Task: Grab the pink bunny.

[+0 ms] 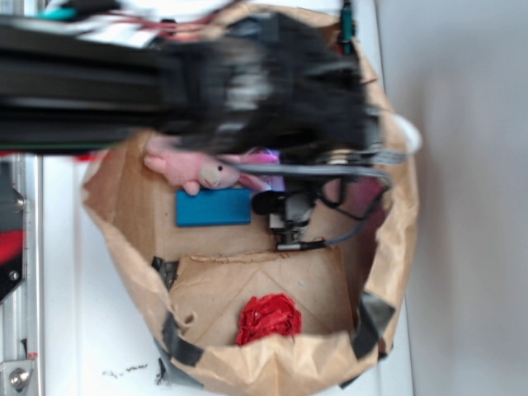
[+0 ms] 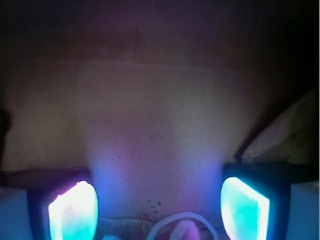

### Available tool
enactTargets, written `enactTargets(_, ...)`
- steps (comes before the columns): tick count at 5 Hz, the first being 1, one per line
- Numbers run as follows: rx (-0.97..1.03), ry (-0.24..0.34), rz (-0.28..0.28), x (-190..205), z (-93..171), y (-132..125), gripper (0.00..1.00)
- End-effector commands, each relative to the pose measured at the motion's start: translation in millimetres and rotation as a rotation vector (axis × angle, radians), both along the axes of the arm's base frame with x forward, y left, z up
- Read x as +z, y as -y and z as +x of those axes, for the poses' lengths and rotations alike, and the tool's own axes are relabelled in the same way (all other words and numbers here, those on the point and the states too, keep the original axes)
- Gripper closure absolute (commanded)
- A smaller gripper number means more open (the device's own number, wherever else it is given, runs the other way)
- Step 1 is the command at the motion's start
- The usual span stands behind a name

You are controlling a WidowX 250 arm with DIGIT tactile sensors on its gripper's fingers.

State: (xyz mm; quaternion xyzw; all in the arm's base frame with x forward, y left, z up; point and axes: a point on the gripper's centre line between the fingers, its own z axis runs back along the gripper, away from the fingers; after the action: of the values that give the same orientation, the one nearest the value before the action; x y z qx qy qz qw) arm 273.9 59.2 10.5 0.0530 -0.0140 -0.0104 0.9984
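Overhead, the small fluffy pale-pink plush bunny is lying inside the brown paper bag, touching the blue rectangular block, half under the blurred black arm. Closer in, the wrist view is showing the glowing fingers spread wide over cardboard, apparently readying a grasp, with the bunny's edge between them.

Fluffy pink bunny lies sideways, unheld.

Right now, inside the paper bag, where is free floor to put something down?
Bare cardboard lies left of the red lump, below the blue block. The top is crowded: the pink bunny touches the block under the arm. Between the gripper fingers the bunny's edge shows.
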Motion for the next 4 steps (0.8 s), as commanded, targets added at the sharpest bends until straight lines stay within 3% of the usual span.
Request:
enactTargets(1, -0.088, -0.050, 0.043, -2, 0, -13, 0.00)
enactTargets(3, -0.105, -0.061, 0.044, -3, 10, -17, 0.00)
enactTargets(4, -0.081, -0.066, 0.033, -2, 16, -15, 1.00)
